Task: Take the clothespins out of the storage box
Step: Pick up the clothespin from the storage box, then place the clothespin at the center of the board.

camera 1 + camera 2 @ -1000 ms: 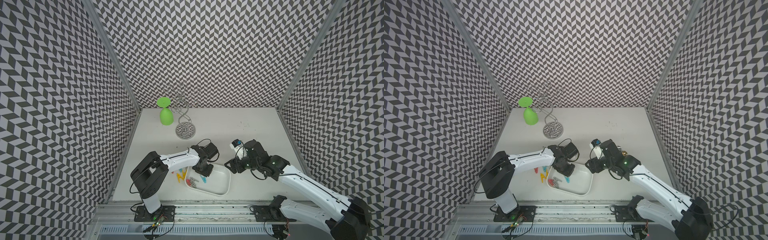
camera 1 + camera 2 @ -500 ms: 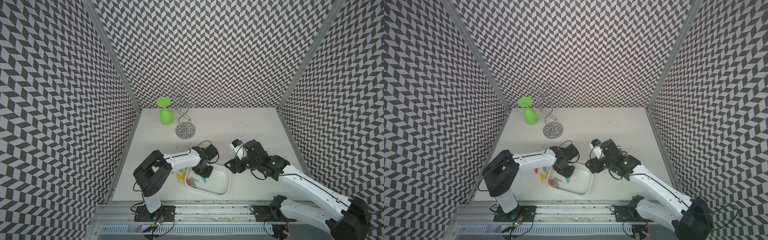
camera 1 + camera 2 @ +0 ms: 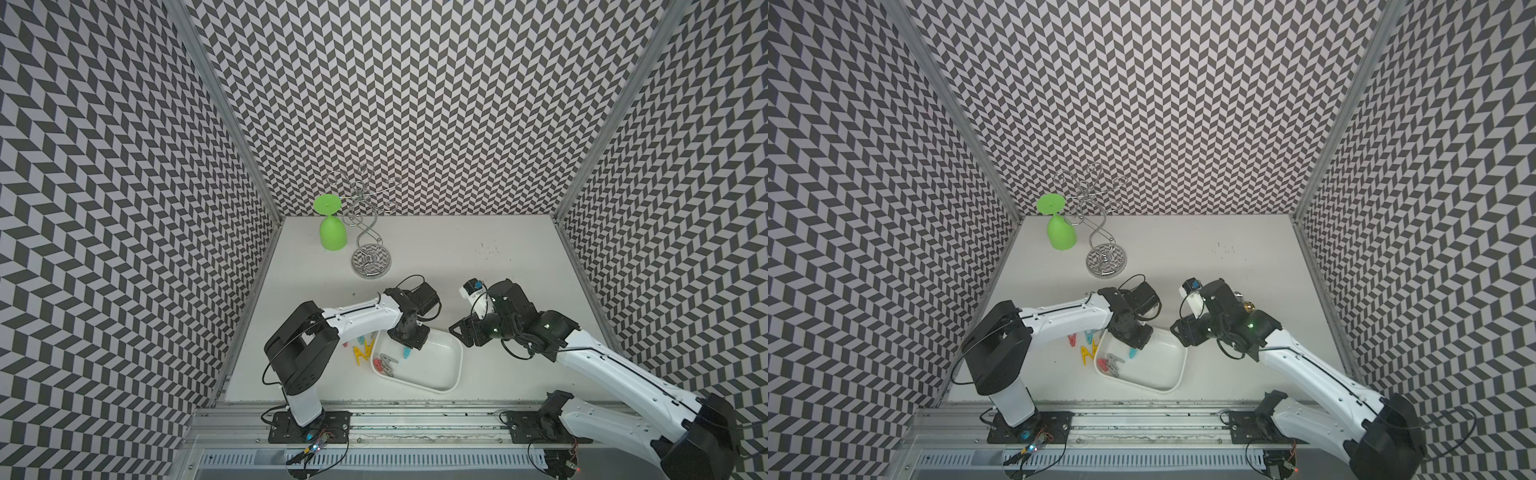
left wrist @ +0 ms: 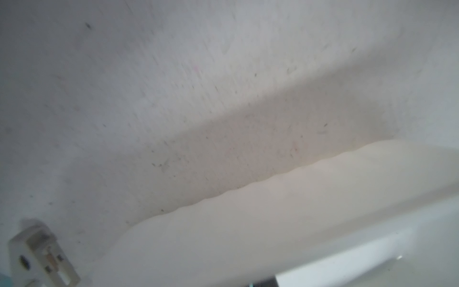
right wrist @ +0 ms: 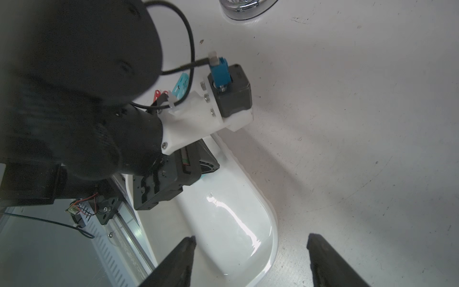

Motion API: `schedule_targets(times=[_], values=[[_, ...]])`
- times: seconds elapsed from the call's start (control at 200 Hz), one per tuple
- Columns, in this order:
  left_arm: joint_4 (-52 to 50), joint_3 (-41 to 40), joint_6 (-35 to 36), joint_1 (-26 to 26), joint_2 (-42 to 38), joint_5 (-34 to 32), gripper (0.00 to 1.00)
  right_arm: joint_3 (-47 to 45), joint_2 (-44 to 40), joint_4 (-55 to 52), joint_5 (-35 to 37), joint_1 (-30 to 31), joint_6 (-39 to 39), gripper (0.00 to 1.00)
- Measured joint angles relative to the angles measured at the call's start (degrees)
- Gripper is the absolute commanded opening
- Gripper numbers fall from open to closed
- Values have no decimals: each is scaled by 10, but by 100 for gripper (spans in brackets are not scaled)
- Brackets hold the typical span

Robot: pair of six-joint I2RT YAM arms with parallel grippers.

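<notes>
Reaching down into the storage box (image 3: pixel 432 368) near its far left corner, my left gripper (image 3: pixel 409 345) has its jaws closed. A light-blue clothespin (image 3: pixel 405 353) pokes out right at its tips. Whether it is pinched between them I cannot tell, because the gripper body hides the contact in both top views. The left wrist view is blurred and gives mostly the white table (image 4: pixel 173 74) and the box's wavy rim, with part of a grey clothespin at the lower left.

My right gripper (image 5: pixel 250 253) stands wide open and holds nothing. In the right wrist view its 2 black fingers (image 5: pixel 181 261) straddle a rounded corner of the box; I cannot tell whether either touches the rim. In both top views this gripper sits just beside the box's far right corner.

Inside the box, at its left end, 2 grey clothespins (image 3: pixel 388 359) and 1 red clothespin (image 3: pixel 377 365) lie bunched together, close to the light-blue one. The rest of the box floor is bare white.

Outside, on the table just left of the box, lie the yellow clothespins (image 3: pixel 362 353), with a loose blue clothespin (image 3: pixel 1089 336) and a loose red clothespin (image 3: pixel 1072 340) beside them, partly under my left arm.

Well apart, at the back left, a green goblet (image 3: pixel 332 235) hangs upside down from a chrome wire stand (image 3: pixel 371 262).
</notes>
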Motion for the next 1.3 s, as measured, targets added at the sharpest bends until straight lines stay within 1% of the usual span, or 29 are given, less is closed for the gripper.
schedule_targets(times=[0.175, 0.336, 0.511, 0.626, 0.796, 1.082, 1.197, 1.297], values=[[-3, 31, 8, 23, -51, -19, 0, 0, 4, 0, -1, 0, 0, 73], [-2, 37, 10, 88, -82, -54, 0, 0, 6, 0, -1, 0, 0, 74], [0, 19, 12, 164, -81, -86, 2, 0, 6, 1, -1, 0, 0, 74], [1, 6, 12, 201, -54, -102, 4, 0, 6, 1, -1, 0, 0, 74], [4, 0, 11, 220, -7, -116, 8, 0, 5, 1, 0, 0, 0, 74], [16, 0, 10, 240, 37, -128, 10, -6, -3, 1, 1, 0, 1, 74], [18, 0, 10, 241, 54, -131, 14, -8, -3, 1, 1, 0, 2, 74], [17, 3, 12, 241, 56, -131, 20, -9, -3, 1, 2, 0, 2, 74]])
